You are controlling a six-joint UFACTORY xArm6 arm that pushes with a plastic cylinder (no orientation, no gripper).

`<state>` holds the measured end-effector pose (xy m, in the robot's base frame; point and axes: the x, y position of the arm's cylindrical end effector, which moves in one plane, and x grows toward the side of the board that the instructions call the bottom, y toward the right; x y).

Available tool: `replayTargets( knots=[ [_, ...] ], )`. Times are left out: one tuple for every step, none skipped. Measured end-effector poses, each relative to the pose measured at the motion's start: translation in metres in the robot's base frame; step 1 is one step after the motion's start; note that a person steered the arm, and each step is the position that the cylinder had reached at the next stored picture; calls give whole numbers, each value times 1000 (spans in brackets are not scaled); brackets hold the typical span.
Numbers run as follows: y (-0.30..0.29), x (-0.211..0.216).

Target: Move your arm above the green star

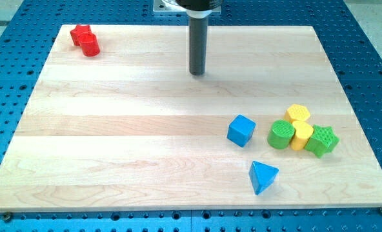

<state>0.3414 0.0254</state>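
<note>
My tip (197, 73), a bare dark rod with no fingers to spread or pinch, sits near the pale wooden table's (113, 148) top centre, so the green plastic star block (322, 140) lies well off toward the view's lower right, touching a yellow block (302, 135).

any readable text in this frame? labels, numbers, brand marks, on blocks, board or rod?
None. No readable text on the wooden board, my tip or its rod, or the blocks, including the green star at the view's right. The grey mount at the view's top is cropped; no marks legible.
</note>
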Motion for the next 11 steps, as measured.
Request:
replayTargets(
  knots=[
    [4,0],
    [13,0],
    [42,0],
    [55,0],
    [117,2],
    [182,25],
    [197,71],
    [201,84],
    [201,99],
    [201,99],
    [201,112]
  ],
)
